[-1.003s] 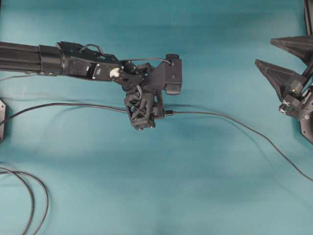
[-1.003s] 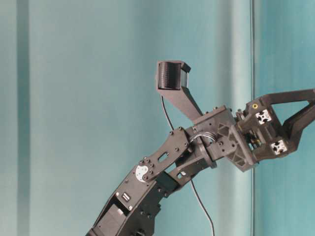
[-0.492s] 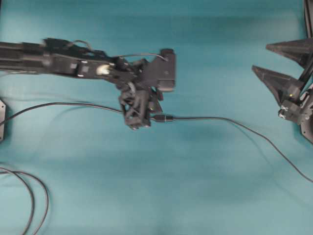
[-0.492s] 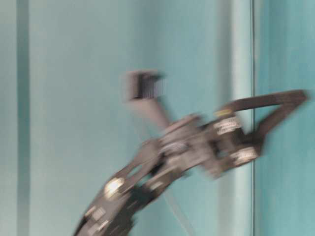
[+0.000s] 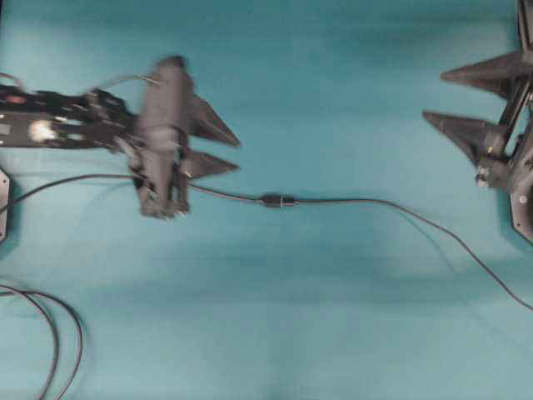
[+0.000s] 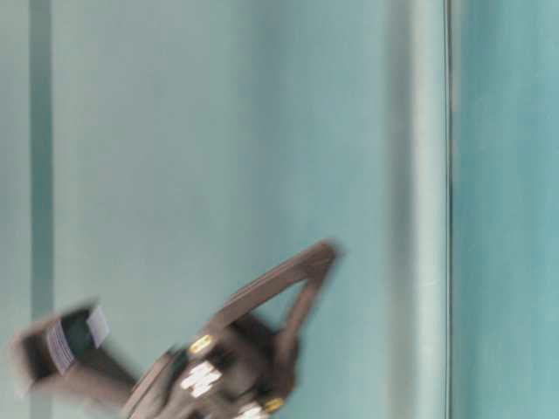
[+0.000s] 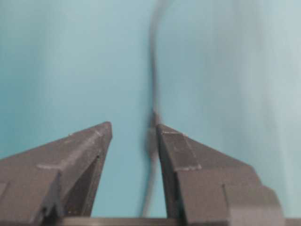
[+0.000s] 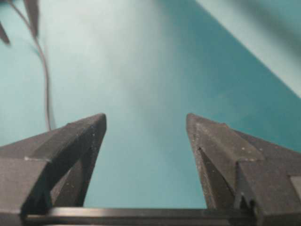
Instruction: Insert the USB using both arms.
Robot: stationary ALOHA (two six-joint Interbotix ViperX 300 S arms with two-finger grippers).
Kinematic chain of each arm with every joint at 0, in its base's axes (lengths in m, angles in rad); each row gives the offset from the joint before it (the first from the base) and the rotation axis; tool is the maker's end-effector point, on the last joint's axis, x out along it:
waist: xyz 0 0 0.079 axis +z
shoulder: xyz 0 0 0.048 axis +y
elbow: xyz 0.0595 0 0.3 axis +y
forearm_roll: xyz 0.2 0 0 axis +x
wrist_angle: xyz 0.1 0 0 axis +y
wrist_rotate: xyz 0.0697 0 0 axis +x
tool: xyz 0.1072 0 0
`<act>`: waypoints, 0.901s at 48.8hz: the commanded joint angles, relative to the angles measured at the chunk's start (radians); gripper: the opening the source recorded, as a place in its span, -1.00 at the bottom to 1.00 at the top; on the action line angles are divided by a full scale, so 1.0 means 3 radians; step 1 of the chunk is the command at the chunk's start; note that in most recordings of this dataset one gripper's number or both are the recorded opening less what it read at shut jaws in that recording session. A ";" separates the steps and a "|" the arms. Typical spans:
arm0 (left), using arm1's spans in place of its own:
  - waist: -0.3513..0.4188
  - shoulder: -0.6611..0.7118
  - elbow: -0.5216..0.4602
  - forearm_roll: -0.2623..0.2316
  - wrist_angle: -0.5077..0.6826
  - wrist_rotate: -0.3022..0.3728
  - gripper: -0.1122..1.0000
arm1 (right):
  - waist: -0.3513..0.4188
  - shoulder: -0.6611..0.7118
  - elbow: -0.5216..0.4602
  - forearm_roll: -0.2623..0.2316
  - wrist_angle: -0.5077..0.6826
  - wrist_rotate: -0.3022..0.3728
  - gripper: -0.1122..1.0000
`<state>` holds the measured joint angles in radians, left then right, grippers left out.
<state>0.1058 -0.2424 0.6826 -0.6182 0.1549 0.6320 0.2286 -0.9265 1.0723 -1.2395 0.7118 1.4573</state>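
Seen from above, a teal desk (image 5: 333, 333) carries two thin dark cables now joined into one line across its middle. At the left edge, the left arm has pulled back toward its own side within the last second, blurred by motion. Its left pincer (image 5: 225, 148) has let go: the two pointed fingers stand spread and empty, well above the cable, where a moment ago they were closed around the plug. The left wrist view confirms this, showing the cable lying on the cloth between the parted fingers, untouched. A loose loop of spare cable (image 5: 50, 333) lies at the desk's lower left corner. Near the middle of the desk, the USB (image 5: 277, 201) sits seated in the other cable's dark socket, forming one short dark lump; no silver tip shows any longer. From there the cable runs on toward the lower right edge. At the right edge, the right pincer (image 5: 433, 96) is also spread wide and empty, well apart from the joint. The insertion appears finished, and the left arm seems to be retreating.
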 commanded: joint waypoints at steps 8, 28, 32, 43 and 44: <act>-0.0046 -0.0706 0.0470 -0.0020 -0.0660 -0.0031 0.66 | -0.0322 -0.0169 0.0143 0.0251 -0.0297 -0.0312 0.63; -0.0256 -0.1923 0.1263 -0.0026 -0.0859 -0.0159 0.65 | -0.0394 -0.0174 0.0286 0.0430 -0.0629 -0.0634 0.77; -0.0291 -0.2194 0.1427 -0.0026 -0.0859 -0.0199 0.65 | -0.0394 -0.0174 0.0322 0.0430 -0.0695 -0.0706 0.76; -0.0302 -0.2572 0.1698 -0.0020 -0.0726 -0.0189 0.65 | -0.0394 -0.0179 0.0404 0.0430 -0.0762 -0.1074 0.77; -0.0302 -0.2577 0.1713 -0.0026 -0.0711 -0.0189 0.64 | -0.0394 -0.0179 0.0404 0.0430 -0.0762 -0.1099 0.77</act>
<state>0.0199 -1.0078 1.1919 -0.6228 -0.0706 0.5829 0.1120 -0.9833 1.2042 -1.1091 0.4878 1.1428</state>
